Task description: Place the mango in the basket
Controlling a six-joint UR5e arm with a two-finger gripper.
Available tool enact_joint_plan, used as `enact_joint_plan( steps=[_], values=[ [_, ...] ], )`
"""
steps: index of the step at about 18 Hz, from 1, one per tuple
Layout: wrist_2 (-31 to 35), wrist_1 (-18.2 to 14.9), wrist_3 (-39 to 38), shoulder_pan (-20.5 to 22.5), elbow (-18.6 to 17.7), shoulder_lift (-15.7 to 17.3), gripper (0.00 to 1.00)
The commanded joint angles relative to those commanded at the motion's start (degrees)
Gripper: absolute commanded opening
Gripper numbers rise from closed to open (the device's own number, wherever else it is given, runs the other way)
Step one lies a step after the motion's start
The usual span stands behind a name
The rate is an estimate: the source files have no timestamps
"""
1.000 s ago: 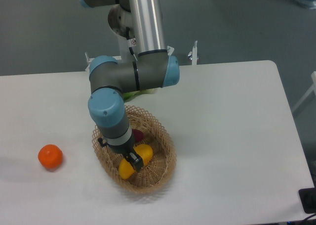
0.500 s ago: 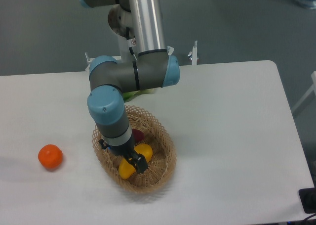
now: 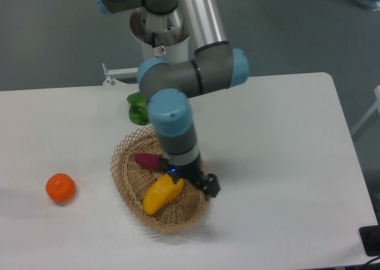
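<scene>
The mango (image 3: 161,194), smooth, long and yellow, lies inside the basket (image 3: 127,178), an oval shallow bowl of tan woven wicker with a looped, lacy rim. A small purple root (image 3: 145,160) lies in the basket just beside it. The gripper (image 3: 195,180) hangs over the basket's right side with its fingers spread and nothing between them. A round orange fruit (image 3: 60,188) sits well apart on the matte white table (image 3: 285,151), and something leafy green (image 3: 138,108) lies behind the basket. Grey floor lies beyond.
</scene>
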Motion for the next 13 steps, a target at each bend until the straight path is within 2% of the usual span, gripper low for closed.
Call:
enact_joint_plan(
  steps=[4,8,13],
  values=[
    [-0.35,-0.61,5.00,4.22,0.53,0.09,1.00],
    [-0.62,-7.37,13.44,9.49,2.80,0.27,1.00],
    [-3.60,-8.70,17.76,14.15,7.11,-2.10,1.00]
  ],
)
